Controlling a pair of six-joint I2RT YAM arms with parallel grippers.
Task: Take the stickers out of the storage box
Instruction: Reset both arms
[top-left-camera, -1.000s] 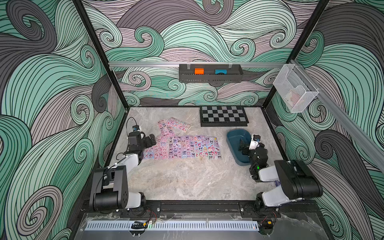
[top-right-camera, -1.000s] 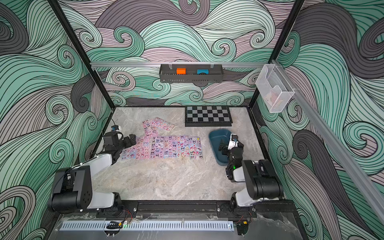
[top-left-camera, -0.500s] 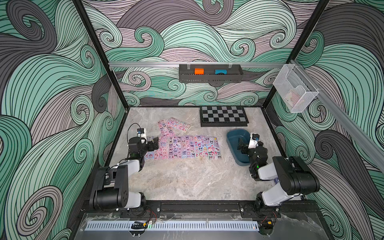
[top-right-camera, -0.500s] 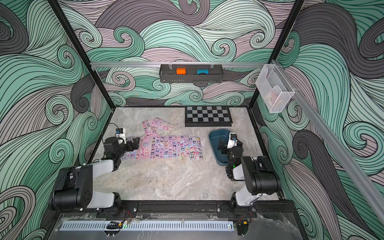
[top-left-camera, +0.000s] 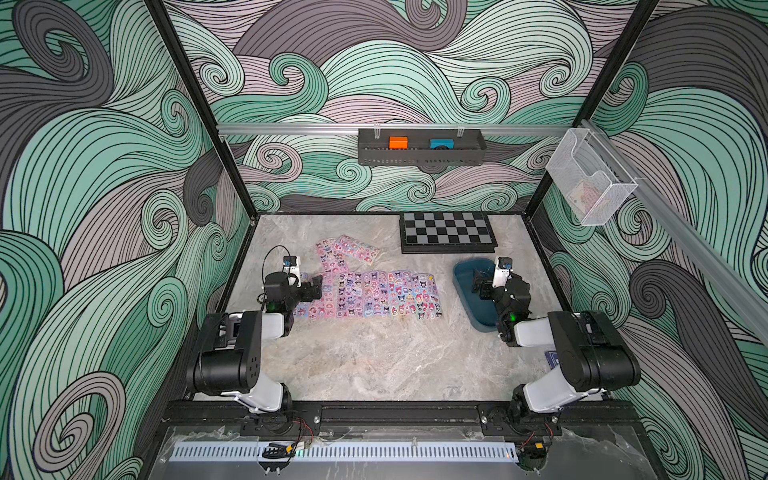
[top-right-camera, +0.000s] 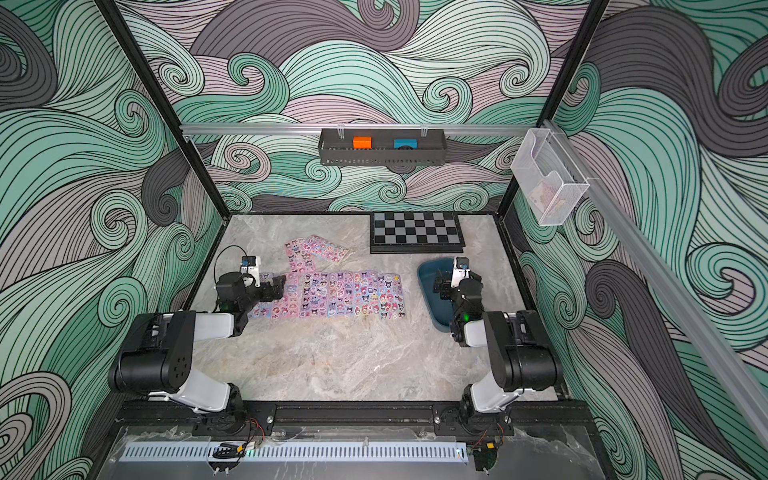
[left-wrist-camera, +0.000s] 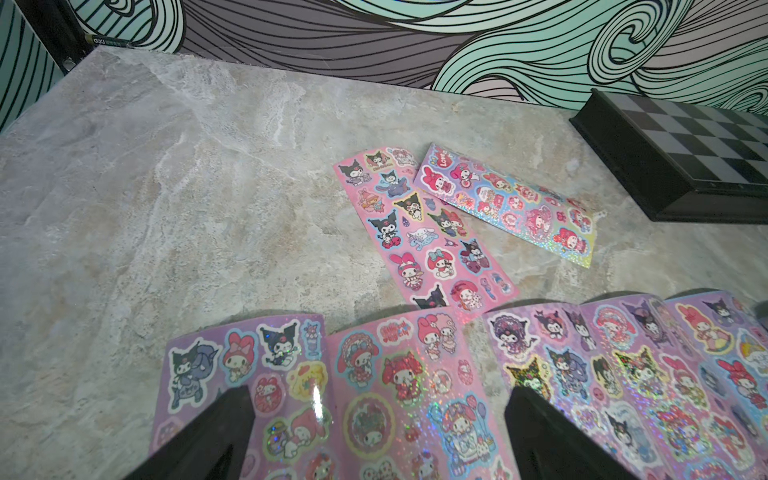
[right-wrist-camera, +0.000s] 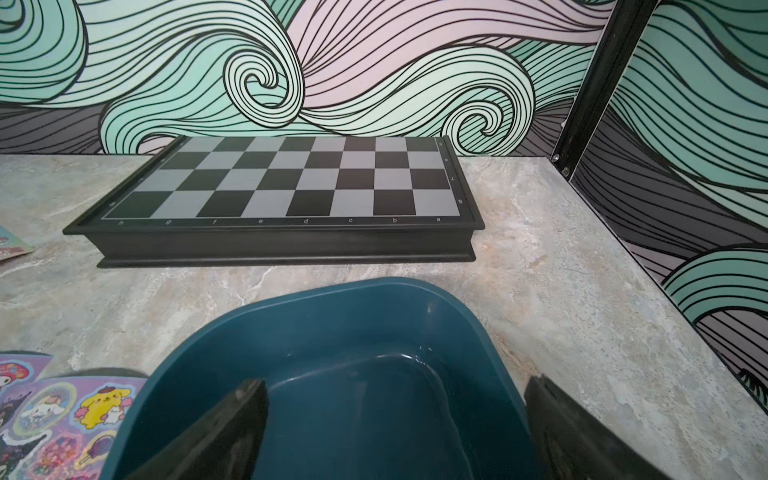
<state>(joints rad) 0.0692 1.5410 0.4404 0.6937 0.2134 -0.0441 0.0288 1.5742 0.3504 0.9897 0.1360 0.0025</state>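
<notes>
The left gripper (top-left-camera: 318, 286), jaws apart and empty, hovers over the stickers (top-left-camera: 374, 295), laid flat in a row on the table (top-left-camera: 374, 365), probably so none hides another. The right gripper (top-left-camera: 478, 283), jaws also apart, hangs above the storage box (top-left-camera: 461, 270), which looks emptied.

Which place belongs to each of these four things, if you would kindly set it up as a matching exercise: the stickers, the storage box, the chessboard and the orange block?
Things:
1. stickers
2. storage box
3. chessboard
4. orange block

Places:
A. in the black wall tray
B. spread flat in the middle of the table
C. lying at the table's far edge
D. on the table's right side, no sheets visible inside

Pairs: 1-B, 2-D, 3-C, 4-A
</notes>
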